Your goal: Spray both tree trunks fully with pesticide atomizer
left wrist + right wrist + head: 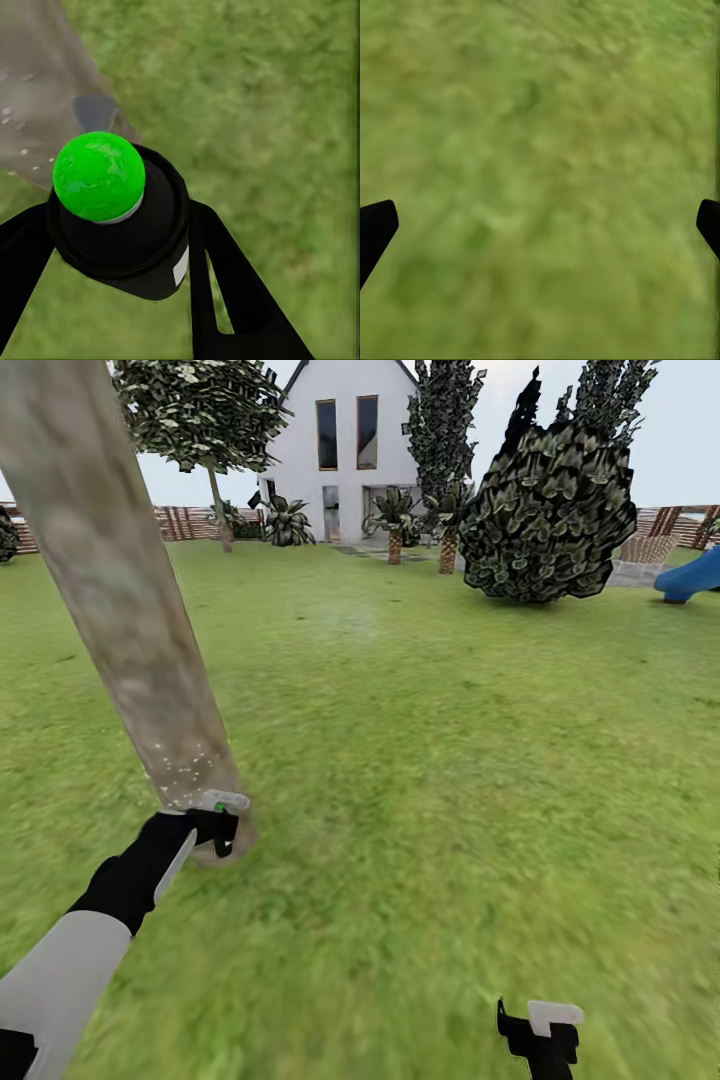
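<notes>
While clamped by left gripper, atomizer faces trunk.

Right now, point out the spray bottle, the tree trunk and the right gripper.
spray bottle (120, 225): left wrist view, on its black body below the green top.
tree trunk (120, 580): head view, mid-column of the bark.
right gripper (545, 1035): head view, at its fingertips above the grass.

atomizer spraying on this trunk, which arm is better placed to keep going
Left. Its claw is shut on the atomizer right at the base of the tree trunk, where white specks show. The right claw is open over the lawn, apart from the trunk.
</notes>
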Available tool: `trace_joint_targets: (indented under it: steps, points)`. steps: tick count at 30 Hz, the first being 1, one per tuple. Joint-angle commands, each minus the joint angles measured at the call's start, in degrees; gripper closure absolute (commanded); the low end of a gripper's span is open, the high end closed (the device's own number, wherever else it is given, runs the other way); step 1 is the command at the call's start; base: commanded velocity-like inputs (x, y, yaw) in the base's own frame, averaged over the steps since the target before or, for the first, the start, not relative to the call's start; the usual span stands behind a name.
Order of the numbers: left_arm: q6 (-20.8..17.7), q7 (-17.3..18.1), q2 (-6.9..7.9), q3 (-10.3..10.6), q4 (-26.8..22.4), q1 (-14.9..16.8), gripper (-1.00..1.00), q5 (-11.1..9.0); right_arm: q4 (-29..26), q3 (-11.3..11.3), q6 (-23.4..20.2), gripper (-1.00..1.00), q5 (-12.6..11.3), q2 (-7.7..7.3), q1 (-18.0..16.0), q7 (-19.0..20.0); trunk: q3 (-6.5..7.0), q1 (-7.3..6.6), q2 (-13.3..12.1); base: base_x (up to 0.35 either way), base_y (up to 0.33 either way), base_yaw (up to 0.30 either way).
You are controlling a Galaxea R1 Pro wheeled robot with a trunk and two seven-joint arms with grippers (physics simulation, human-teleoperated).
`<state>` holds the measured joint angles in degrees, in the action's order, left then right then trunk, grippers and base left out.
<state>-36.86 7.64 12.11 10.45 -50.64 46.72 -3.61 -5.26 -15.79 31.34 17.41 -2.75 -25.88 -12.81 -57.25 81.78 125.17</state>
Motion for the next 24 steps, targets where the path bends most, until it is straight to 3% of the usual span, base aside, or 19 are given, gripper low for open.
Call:
trace_joint_targets:
  steps: [1, 13, 24]
  points:
    - [-0.32, -0.11, 0.07, 0.16, -0.08, 0.04, 1.0, -0.35, 0.08, -0.29, 0.13, -1.0, 0.61, 0.0, -0.05, -0.29, -0.05, 0.01, 0.02, 0.16, -0.255, 0.005]
    - [-0.23, -0.26, 0.34, -1.24, 0.62, -0.24, 1.0, -0.27, 0.08, -0.29, 0.13, -1.0, 0.61, 0.03, -0.05, -0.29, -0.05, 0.01, 0.02, 0.159, -0.255, 0.251]
    - [-0.24, -0.07, -0.37, -0.87, 2.33, -0.4, 1.0, -0.33, 0.08, -0.29, 0.13, -1.0, 0.61, 0.03, -0.05, -0.29, -0.05, 0.01, 0.02, 0.159, -0.255, 0.246]
